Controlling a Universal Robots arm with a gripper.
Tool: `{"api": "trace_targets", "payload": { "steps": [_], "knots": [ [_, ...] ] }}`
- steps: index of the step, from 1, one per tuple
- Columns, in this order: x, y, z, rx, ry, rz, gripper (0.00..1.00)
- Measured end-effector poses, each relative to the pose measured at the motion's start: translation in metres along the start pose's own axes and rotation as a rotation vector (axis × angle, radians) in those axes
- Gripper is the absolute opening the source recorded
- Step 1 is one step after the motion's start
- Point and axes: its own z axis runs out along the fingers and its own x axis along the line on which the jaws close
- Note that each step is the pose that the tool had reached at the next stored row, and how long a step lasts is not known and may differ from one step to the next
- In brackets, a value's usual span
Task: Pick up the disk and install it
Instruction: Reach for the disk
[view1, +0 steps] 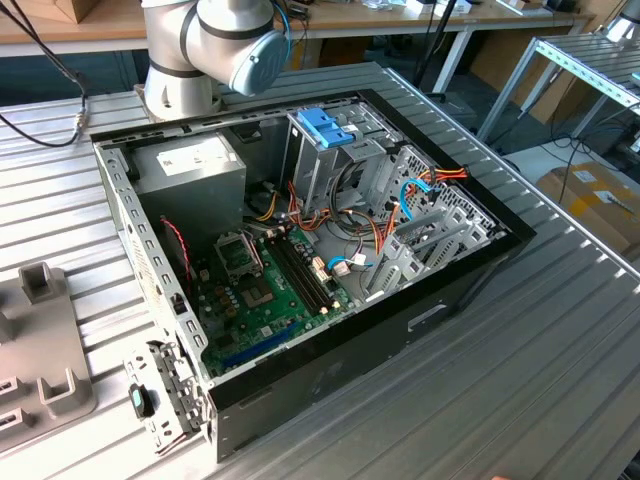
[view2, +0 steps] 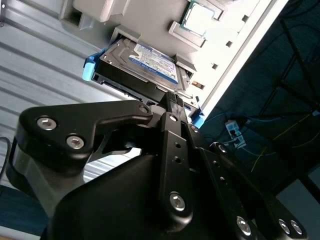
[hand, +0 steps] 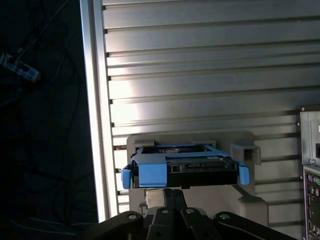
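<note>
Starting at the exterior view's left, you have a grey moulded tray (view1: 45, 340) lying on the ribbed metal table (view1: 540, 380), and just beside it stands the open computer case (view1: 330, 375) with its side panel off. Inside the case, working across, you can see a grey metal box with a white sticker (view1: 190, 165) in the far corner, a green circuit board (view1: 270, 300) on the case floor in front of it, then a tall metal cage with a blue handle (view1: 325, 130), and past that a tangle of orange and blue cables (view1: 420, 185) near the case's front end. The base of the arm (view1: 215, 40) rises behind the case at the far edge of the table. In both wrist views the disk (view2: 145, 62) (hand: 182, 167) stands on its edge in a grey holder (view2: 150, 20) (hand: 250, 155) on the table, close to the table's edge, label facing sideways and with its blue frame around it. The end effector (view2: 172, 100) (hand: 167, 192) has its tip right at the disk's near edge, apparently touching it, but you cannot tell from these pictures whether it is clenched on the disk or not. The disk is outside the case and has not been installed.
</note>
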Motion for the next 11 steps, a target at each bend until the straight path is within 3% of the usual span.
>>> {"api": "trace_targets", "payload": {
  "steps": [7, 11],
  "knots": [
    [0.0054, 0.0006, 0.0036, 0.0003, -0.0002, 0.000, 0.11],
    [0.0072, 0.0045, 0.0067, 0.0008, -0.0001, 0.000, 0.11]
  ]
}}
